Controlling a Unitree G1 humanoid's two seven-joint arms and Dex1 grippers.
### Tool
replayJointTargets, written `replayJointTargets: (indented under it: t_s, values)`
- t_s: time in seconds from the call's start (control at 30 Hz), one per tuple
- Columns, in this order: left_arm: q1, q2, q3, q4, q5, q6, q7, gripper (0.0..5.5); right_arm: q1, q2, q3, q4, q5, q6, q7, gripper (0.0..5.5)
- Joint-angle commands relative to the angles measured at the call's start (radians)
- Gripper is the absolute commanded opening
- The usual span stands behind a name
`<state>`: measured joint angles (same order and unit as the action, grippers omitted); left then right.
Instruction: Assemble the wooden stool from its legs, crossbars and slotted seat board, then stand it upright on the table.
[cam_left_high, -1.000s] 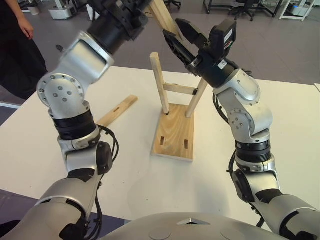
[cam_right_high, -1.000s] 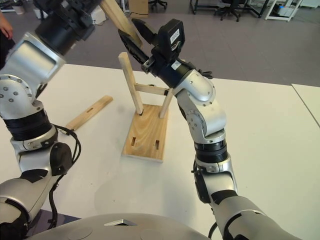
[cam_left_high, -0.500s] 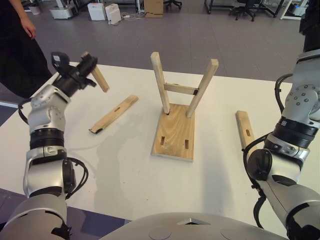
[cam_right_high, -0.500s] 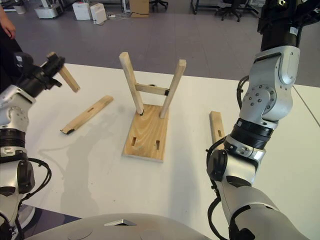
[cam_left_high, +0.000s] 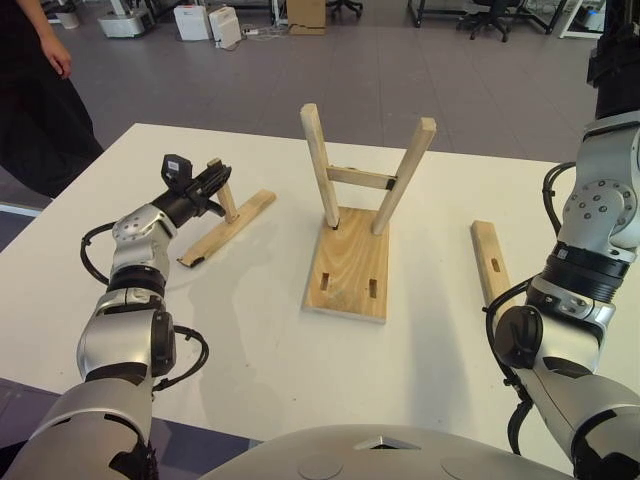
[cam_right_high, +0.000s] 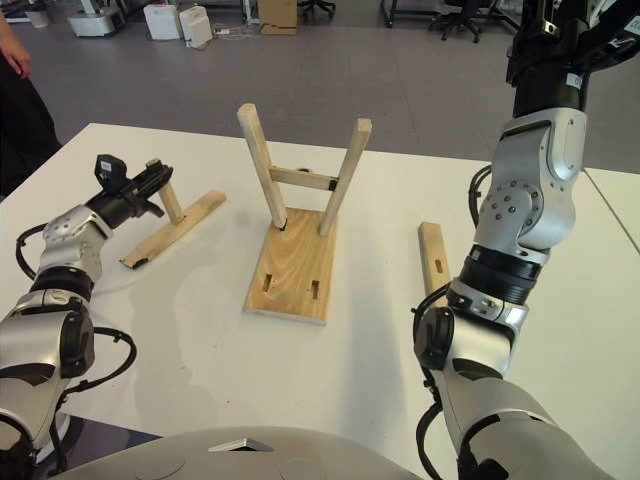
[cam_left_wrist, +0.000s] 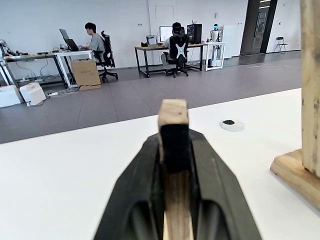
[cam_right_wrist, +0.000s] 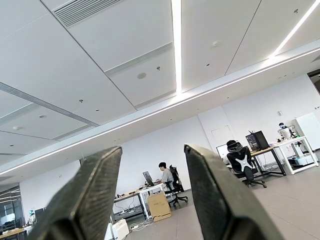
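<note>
The slotted seat board (cam_left_high: 350, 272) lies flat mid-table with two legs (cam_left_high: 320, 165) (cam_left_high: 405, 175) standing in it, joined by a crossbar (cam_left_high: 360, 179). One loose leg (cam_left_high: 232, 227) lies to the board's left and another loose leg (cam_left_high: 489, 262) to its right. My left gripper (cam_left_high: 212, 183) is low over the table by the left loose leg, shut on a short wooden bar (cam_left_wrist: 172, 150). My right gripper (cam_right_wrist: 152, 190) is raised high at the right, pointing at the ceiling, open with nothing between its fingers.
The white table (cam_left_high: 250, 350) has bare room in front of the seat board and at the far right. Its left edge runs close to my left arm. A small round grommet (cam_left_wrist: 231, 124) sits in the tabletop beyond the left gripper.
Both arms left the space above the stool. The left arm swung out left and came down near the left loose leg, still holding the short bar. The right arm swung out right and slightly up.
</note>
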<state>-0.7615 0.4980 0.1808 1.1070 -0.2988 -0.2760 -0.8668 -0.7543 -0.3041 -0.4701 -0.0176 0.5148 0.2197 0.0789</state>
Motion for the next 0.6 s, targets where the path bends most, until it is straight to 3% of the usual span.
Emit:
replayJointTargets:
  t_s: [0.03, 0.6]
  values:
    - [-0.026, -0.005, -0.005, 0.058, 0.054, -0.031, 0.027, 0.40, 0.002, -0.010, 0.010, 0.012, 0.008, 0.003, 0.008, 2.35]
    - [-0.029, -0.027, 0.012, 0.156, 0.122, -0.048, 0.116, 0.40, 0.006, -0.004, 0.030, 0.015, 0.018, 0.019, 0.011, 2.35]
